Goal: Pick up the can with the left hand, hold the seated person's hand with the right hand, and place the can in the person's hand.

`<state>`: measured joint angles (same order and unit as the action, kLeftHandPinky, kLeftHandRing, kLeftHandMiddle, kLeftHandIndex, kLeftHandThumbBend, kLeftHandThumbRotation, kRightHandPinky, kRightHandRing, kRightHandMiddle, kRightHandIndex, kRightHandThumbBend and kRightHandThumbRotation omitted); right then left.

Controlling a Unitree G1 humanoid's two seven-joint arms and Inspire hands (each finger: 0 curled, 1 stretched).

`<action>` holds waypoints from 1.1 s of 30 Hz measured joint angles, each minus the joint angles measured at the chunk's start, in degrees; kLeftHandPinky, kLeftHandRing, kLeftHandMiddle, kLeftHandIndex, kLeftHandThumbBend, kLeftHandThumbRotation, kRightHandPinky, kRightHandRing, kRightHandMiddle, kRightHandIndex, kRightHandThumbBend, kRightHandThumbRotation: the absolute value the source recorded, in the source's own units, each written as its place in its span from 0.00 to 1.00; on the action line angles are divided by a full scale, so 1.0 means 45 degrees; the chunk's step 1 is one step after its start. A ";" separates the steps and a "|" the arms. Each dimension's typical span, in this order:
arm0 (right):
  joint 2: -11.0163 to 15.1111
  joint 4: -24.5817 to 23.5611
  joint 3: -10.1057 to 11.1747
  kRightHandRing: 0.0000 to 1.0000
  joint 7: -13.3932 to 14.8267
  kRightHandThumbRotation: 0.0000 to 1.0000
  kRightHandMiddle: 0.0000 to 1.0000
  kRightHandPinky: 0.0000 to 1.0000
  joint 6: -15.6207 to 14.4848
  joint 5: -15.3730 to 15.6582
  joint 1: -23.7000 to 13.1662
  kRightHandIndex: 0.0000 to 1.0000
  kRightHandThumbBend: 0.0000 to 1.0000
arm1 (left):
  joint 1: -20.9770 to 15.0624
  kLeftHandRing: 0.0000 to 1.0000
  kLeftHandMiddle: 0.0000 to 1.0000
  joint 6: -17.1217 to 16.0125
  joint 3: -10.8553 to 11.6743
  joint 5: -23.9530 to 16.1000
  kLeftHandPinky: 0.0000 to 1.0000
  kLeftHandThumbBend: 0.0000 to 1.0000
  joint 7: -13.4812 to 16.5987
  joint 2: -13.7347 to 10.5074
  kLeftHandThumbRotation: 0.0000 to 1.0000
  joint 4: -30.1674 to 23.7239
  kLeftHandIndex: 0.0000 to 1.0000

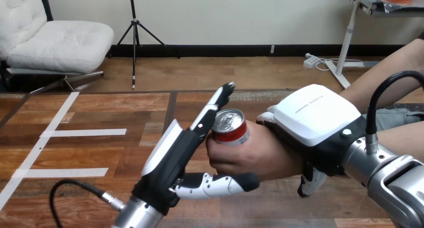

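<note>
Can (231, 128): cylindrical metal with a red-and-white wall and a silver lid with a pull tab. It is upright above the glossy wood-plank tabletop (100, 153), gripped in the person's hand (250, 155). Left hand (170, 163): black, with a smooth white shell. It is spread open, its straight fingers lying along the can's left side and its thumb stretched out beneath the person's hand. Right hand (312, 115): boxy white shell on its back, fingers mostly open at the person's wrist, just right of the can.
</note>
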<state>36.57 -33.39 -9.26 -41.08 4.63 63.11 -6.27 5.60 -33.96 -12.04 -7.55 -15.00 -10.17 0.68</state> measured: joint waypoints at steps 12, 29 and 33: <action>-0.0043 -0.0002 0.0063 0.87 0.0171 0.11 0.87 0.78 -0.0016 0.0007 0.0009 0.85 1.00 | -0.0174 1.00 1.00 -0.0169 -0.0021 0.0002 1.00 1.00 0.0005 -0.0010 0.63 0.0000 1.00; -0.0322 -0.0002 0.0192 0.87 0.1524 0.08 0.88 0.77 -0.0303 -0.0004 0.0588 0.85 1.00 | -0.0214 1.00 1.00 -0.0534 -0.0022 -0.0213 1.00 1.00 0.0166 -0.0007 0.63 0.0000 1.00; -0.0557 -0.0017 0.0336 0.88 0.2063 0.08 0.89 0.77 -0.0465 -0.0054 0.0921 0.85 1.00 | -0.0214 1.00 1.00 -0.0660 -0.0023 -0.0243 1.00 1.00 0.0194 -0.0005 0.62 0.0000 1.00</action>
<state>34.07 -33.47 -7.75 -31.79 2.54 62.86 -2.13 4.64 -36.93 -12.14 -8.64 -14.12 -10.19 0.68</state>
